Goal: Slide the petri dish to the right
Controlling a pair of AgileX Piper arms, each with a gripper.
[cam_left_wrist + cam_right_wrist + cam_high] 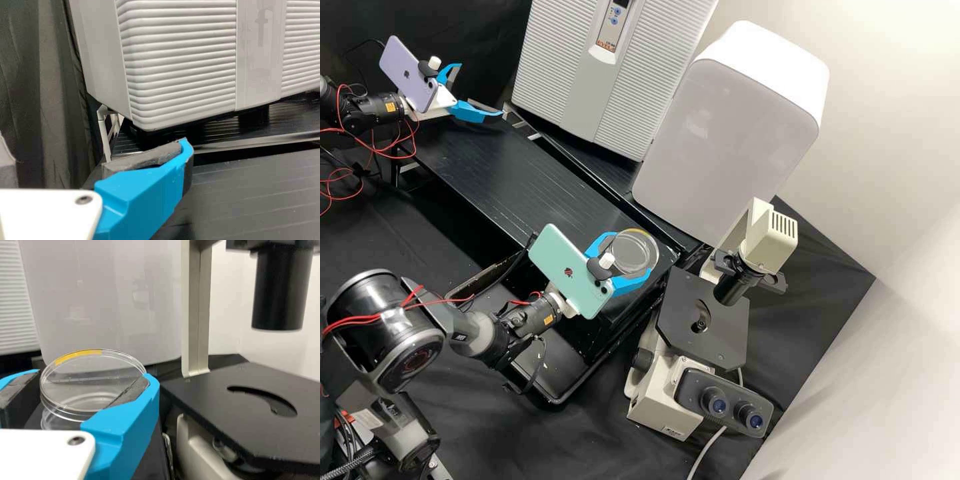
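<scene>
Right gripper: blue fingers clamped on the clear petri dish, yellow mark on its rim | Position: at the black bench end, just beside the microscope stage | Left gripper: fingers apart, holding nothing, well apart from the microscope, across the bench from it

Clear petri dish, yellow rim stripe; bright blue fingers; ribbed pale-grey appliance; black bench.
</scene>
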